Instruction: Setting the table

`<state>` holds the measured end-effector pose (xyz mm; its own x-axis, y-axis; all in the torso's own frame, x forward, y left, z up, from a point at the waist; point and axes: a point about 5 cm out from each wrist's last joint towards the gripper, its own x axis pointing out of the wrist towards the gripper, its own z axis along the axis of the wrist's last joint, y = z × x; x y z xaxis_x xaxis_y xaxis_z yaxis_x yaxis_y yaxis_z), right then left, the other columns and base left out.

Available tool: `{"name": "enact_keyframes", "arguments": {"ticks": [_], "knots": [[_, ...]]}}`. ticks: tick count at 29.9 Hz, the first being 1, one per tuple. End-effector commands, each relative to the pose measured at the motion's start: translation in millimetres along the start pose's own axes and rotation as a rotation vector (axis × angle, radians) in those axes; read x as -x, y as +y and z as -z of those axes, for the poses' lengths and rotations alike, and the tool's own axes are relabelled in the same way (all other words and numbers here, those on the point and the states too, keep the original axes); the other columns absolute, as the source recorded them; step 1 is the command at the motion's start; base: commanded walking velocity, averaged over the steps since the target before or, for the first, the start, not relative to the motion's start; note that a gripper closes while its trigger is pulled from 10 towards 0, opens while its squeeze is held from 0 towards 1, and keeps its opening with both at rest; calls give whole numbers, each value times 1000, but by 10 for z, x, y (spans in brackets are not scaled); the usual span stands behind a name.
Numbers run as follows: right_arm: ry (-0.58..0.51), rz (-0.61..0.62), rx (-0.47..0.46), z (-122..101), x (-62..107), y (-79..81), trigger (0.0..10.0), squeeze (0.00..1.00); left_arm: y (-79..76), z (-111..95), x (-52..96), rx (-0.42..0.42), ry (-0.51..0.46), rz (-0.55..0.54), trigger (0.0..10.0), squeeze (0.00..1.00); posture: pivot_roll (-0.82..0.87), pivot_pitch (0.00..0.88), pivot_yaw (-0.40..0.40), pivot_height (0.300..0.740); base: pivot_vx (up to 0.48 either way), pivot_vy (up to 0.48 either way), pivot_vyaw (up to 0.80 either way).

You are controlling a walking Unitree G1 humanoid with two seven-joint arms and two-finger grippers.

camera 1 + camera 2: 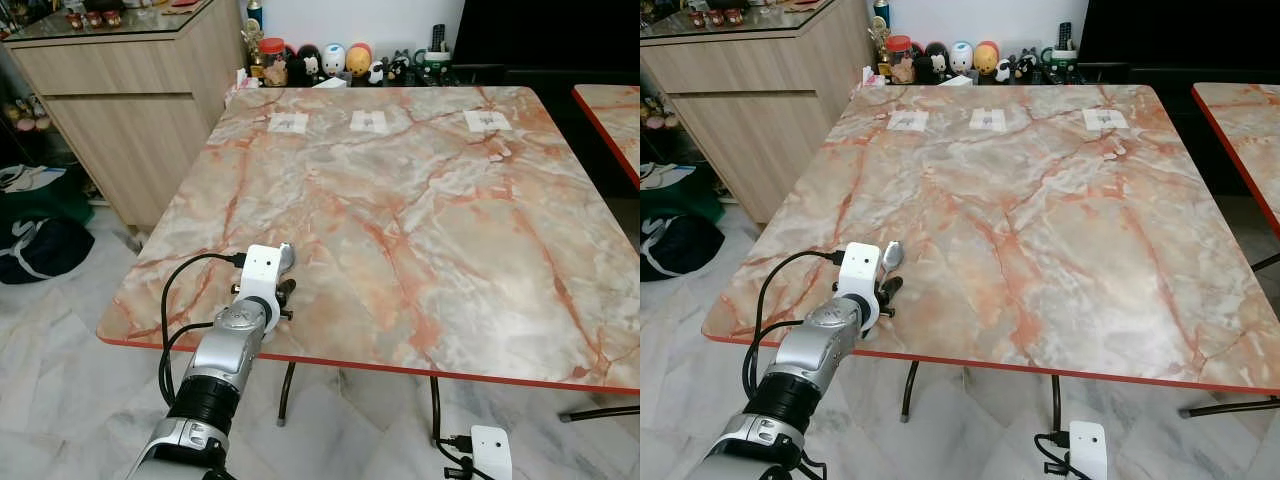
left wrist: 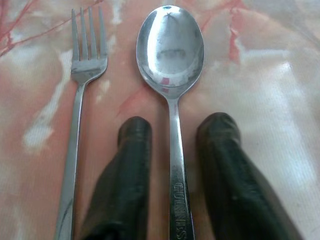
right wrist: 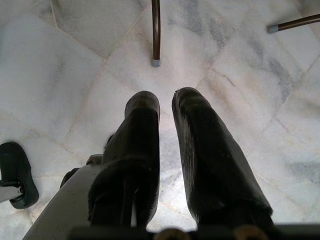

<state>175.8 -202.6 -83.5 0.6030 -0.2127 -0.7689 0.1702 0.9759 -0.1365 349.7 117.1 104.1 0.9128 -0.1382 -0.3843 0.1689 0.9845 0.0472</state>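
Left gripper sits low over the near left corner of the marble table, its white wrist camera housing hiding most of the fingers in the left eye view, with a spoon poking out just beyond it toward the table's middle. From the right eye view the same arm reaches in from the near edge, the bowl of the spoon shows just past the housing, and three small white cards lie in a row along the far side, well apart from the cutlery; the right gripper's white housing hangs below the table edge. Through the left wrist view the two black fingers stand apart on either side of the spoon's handle with a sliver of tabletop between each pad and the metal, so the claw is partly open and seems to grip nothing; the spoon lies flat on the marble, and a fork lies just beside it, roughly parallel and not touching. The likely trouble is here: if the arm lifts or draws back at a slant, a finger may drag the handle and skew the spoon, or knock it into the fork, and both sit close enough to the near edge that a hard nudge might send one off. Down the right wrist view, the right gripper points at the tiled floor, fingers nearly together and empty, idle beside a table leg.
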Motion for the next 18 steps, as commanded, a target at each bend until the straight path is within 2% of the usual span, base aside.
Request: {"name": "enact_keyframes", "arguments": {"ticks": [1, 18], "knots": [[13, 0, 6, 23, 4, 21, 10000, 0, 27, 278, 10, 29, 117, -5, 0, 0, -31, 64, 41, 732, 0, 0, 0], [8, 3, 20, 38, 10, 6, 10000, 0, 53, 323, 45, -5, 112, -14, 0, 0, -30, 63, 39, 732, 0, 0, 0]]}}
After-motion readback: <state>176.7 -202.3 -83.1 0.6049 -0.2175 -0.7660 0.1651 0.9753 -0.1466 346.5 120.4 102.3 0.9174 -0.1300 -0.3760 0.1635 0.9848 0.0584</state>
